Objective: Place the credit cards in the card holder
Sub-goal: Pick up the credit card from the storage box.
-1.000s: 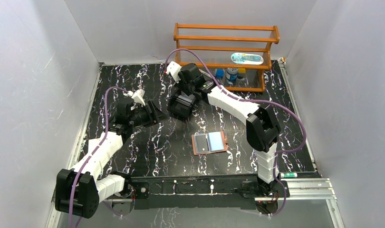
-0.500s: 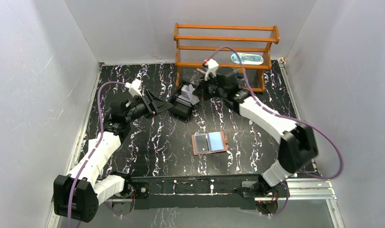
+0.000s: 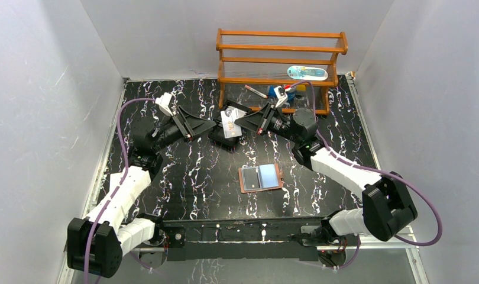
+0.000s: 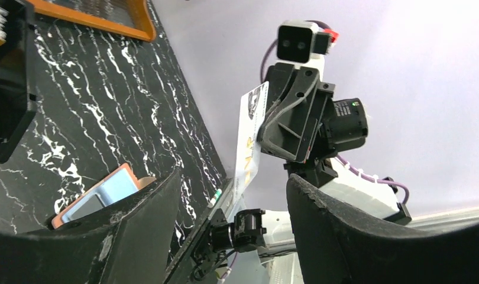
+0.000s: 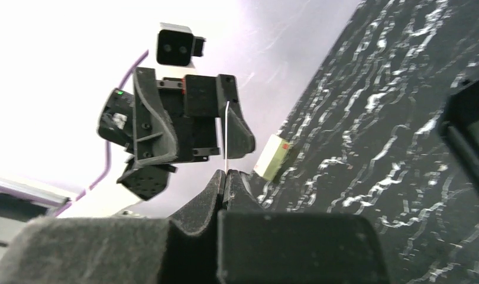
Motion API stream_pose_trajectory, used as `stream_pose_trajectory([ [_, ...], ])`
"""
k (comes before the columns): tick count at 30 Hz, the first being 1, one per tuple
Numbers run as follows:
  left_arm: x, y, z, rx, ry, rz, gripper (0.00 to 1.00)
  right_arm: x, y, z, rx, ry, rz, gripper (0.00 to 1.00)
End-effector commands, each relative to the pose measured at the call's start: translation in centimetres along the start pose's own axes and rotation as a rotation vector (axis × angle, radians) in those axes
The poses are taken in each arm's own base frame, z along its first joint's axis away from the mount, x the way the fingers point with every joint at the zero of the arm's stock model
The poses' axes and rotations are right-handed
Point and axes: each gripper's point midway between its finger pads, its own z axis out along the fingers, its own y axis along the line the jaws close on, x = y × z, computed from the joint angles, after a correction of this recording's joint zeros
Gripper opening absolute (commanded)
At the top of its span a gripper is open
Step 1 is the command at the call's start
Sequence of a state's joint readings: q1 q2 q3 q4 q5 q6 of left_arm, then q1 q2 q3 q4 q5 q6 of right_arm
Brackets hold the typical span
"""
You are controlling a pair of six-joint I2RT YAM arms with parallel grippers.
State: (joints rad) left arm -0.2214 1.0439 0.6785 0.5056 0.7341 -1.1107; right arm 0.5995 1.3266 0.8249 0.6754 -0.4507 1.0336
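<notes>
My right gripper (image 3: 238,123) is shut on a white credit card (image 3: 229,125), held upright above the black tray (image 3: 218,141). In the left wrist view the card (image 4: 249,142) stands on edge, pinched from behind by the right gripper (image 4: 265,135). Seen from the right wrist, it is a thin line (image 5: 226,133) rising from my shut right gripper (image 5: 225,174). My left gripper (image 3: 210,125) faces it, open, tips just short of the card; its fingers (image 4: 125,231) frame the card's lower end. The card holder (image 3: 260,177) lies open on the table, a pale blue card (image 3: 266,175) in it.
An orange wooden rack (image 3: 281,47) with bottles stands at the back. The black tray (image 4: 9,94) lies under the two grippers. A pale yellow-green block (image 5: 271,157) lies on the marbled table (image 3: 190,189). White walls close in on both sides.
My right arm has swung out to the right and turned the card toward the left gripper. The left gripper has moved right toward the card and opened wider.
</notes>
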Motion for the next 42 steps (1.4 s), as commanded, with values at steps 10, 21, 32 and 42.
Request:
stream_pose_trajectory([
  [10,0.7,-1.6,0.4,0.098,0.039,-0.016,0.63,0.4,4.2,0.2,-0.246,0.063,0.147,0.0],
  [21,2.8,-1.4,2.4,0.103,0.112,-0.004,0.21,2.0,1.3,0.5,-0.151,0.111,0.181,0.06],
  [32,6.8,5.0,4.1,-0.294,0.169,-0.011,0.0,1.5,-6.3,-4.4,0.403,0.137,-0.081,0.65],
  [42,12.6,9.6,6.4,-0.398,0.306,-0.116,0.0,4.0,-15.7,-12.5,0.848,0.302,-0.213,0.62],
])
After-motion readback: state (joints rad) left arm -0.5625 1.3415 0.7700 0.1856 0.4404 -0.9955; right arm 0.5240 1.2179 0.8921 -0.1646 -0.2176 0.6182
